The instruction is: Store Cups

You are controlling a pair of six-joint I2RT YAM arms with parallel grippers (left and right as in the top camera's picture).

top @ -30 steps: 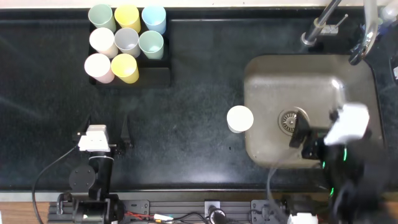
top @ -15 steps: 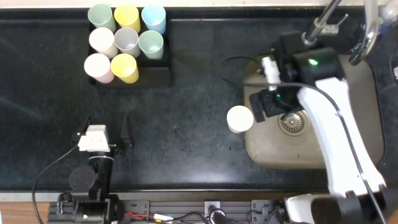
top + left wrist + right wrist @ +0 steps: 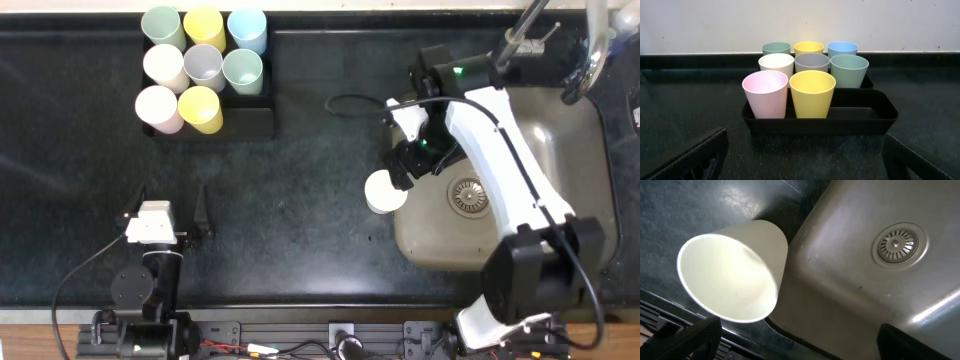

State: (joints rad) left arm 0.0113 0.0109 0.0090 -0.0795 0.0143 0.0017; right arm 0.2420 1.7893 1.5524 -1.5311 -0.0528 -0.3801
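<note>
On the left I count eight cups (image 3: pixel 204 68) standing in the black tray (image 3: pixel 250 124), with one corner compartment bare. My left gripper (image 3: pixel 170 201) sits near its base, jaws wide and holding nothing. What's left, as I judge it, is the cream cup (image 3: pixel 386 191), upright on the table (image 3: pixel 300 220) just beside the sink (image 3: pixel 575 140); my right gripper (image 3: pixel 414 160) hangs over it, jaws wide, so the grasp and the carry to the tray are not yet done.

Cream cup (image 3: pixel 386 190) upright beside sink (image 3: pixel 570 170)
</note>
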